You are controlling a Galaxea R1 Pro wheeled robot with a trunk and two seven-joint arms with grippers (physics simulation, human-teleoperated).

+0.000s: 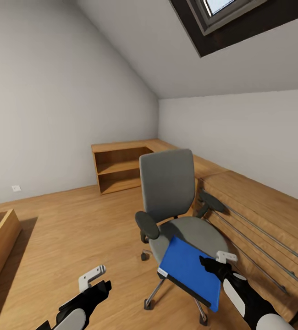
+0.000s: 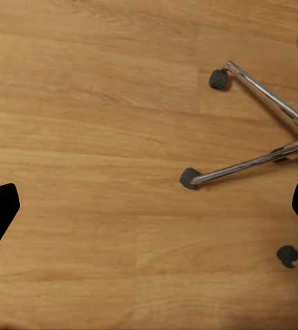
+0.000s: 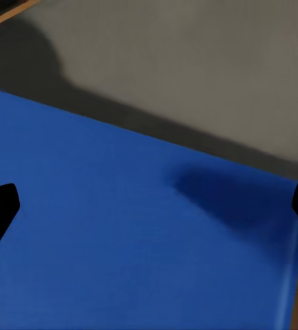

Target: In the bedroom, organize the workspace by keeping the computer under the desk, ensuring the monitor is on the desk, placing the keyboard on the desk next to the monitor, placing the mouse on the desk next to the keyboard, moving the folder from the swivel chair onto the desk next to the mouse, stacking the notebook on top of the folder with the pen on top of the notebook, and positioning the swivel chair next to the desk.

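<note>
Room: attic bedroom with sloped pale walls, a skylight (image 1: 222, 13) at the top and a light wood floor (image 1: 75, 229).
Chair (image 1: 172, 201): grey swivel chair, mid-room, back upright, black armrests on both sides; it stands just beside a long low wooden unit (image 1: 254, 211) along the right wall.
Chair base (image 2: 259, 130): chrome spokes ending in dark castors, resting on the floor — seen from above in the left wrist view.
Folder (image 1: 190, 270): bright blue, flat, with a black edge and a small white label at one corner; it lies on the front of the chair seat, tilted, the whole black-edged side overhanging the seat edge.
Folder, close view (image 3: 135, 227): blue surface spans most of the right wrist view, the grey seat (image 3: 190, 62) behind it.
Right gripper (image 1: 213, 265): directly above the folder's right part, a shadow cast on the blue; fingers apart, one dark tip at each side of the wrist view; whether they touch the folder cannot be told.
Left gripper (image 1: 101, 284): high over bare floor, left of the chair and well apart from the folder; fingers spread wide, nothing between them.
Shelf (image 1: 121, 167): open wooden unit in the far corner, against the wall.
</note>
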